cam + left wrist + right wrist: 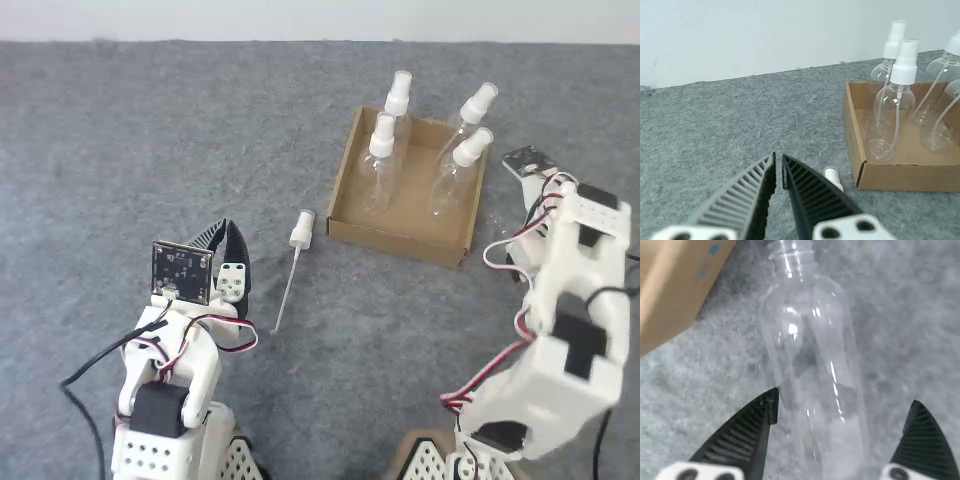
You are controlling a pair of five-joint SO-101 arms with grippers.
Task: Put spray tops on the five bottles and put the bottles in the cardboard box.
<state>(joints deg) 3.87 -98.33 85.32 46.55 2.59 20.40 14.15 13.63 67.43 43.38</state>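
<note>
A clear bottle (810,355) with no top lies on the grey carpet, its open neck beside the cardboard box (675,285). My right gripper (844,401) is open, one finger on each side of the bottle's lower body. Several bottles (380,165) with white spray tops stand in the cardboard box (395,238). A loose spray top (301,230) with its long tube lies on the carpet left of the box. My left gripper (228,228) is shut and empty, close to the left of that spray top (832,177). The capped bottles (890,115) stand beyond it in the box (910,177).
Grey carpet covers the table, with open room left of and in front of the box. The right arm (565,300) stands right of the box. A white wall (765,35) runs along the carpet's far edge.
</note>
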